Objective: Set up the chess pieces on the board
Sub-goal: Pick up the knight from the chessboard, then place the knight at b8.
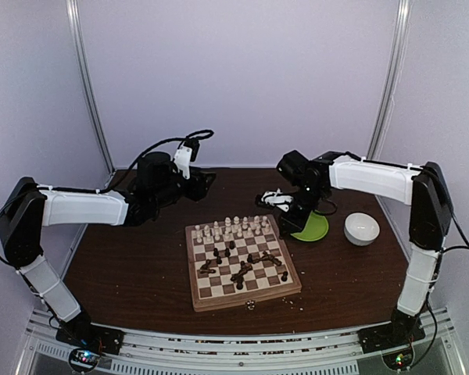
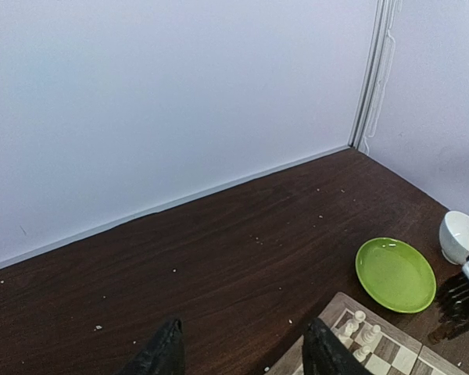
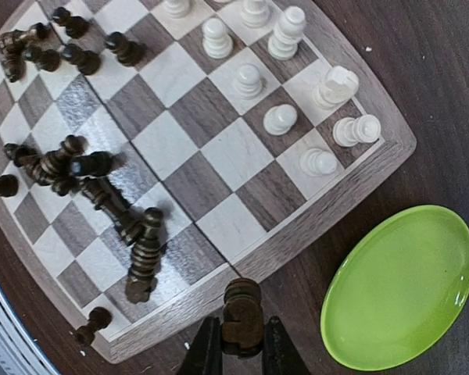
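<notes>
Right wrist view: the dark worktop [image 3: 445, 70] lies under the right end effector [image 3: 242, 348]; the chessboard [image 3: 238, 152] spreads just ahead of its fingers, and the green plate [image 3: 399, 289] sits close on their right; pale cream pieces [image 3: 280, 119] stand ahead-right, while dark brown pieces [image 3: 144, 250] lie toppled ahead-left; the fingers pinch one dark brown chess piece [image 3: 242, 312] at the board's nearest edge. It looks light, rigid, smooth and easily tipped; grip the stem squarely. The left end effector [image 2: 246, 355] is spread with nothing between its fingers, and the board's corner lies to its right.
</notes>
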